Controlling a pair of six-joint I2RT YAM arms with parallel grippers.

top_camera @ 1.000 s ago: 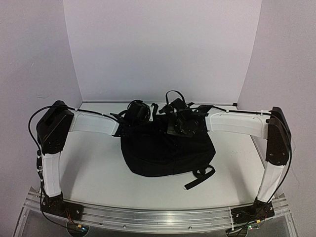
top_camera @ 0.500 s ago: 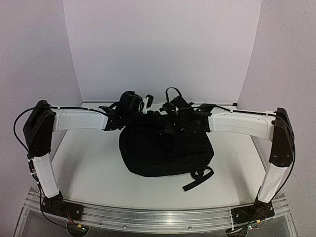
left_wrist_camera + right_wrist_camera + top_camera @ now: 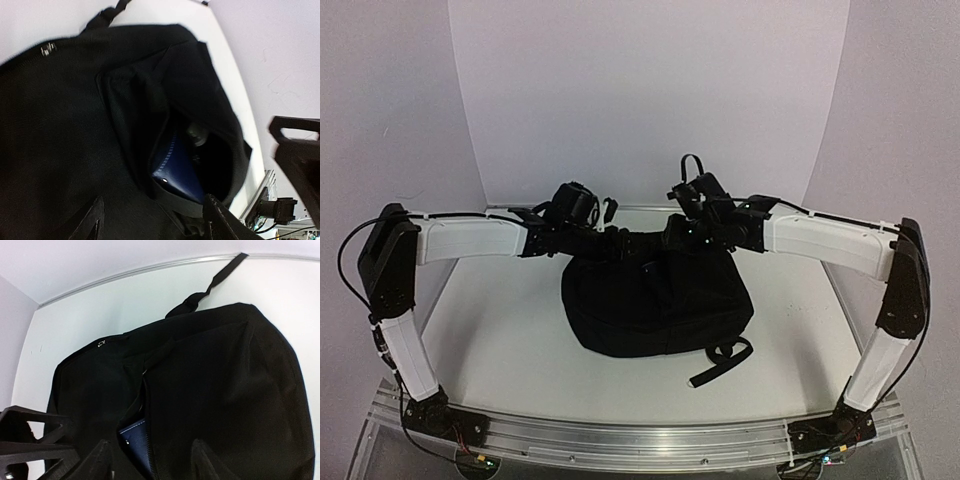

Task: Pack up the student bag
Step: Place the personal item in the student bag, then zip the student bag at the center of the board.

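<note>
While flat, student bag [image 3: 655, 305] crosswise, mouth rearward

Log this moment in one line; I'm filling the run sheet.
student bag: on table, unzipped | blue pouch: inside | left gripper: open, empty, over opening | right gripper: open, empty, over opening

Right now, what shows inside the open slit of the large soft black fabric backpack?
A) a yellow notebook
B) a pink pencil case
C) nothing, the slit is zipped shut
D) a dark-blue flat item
D: in both wrist views a dark-blue flat item sits just inside the gaping opening of the black backpack.
</note>
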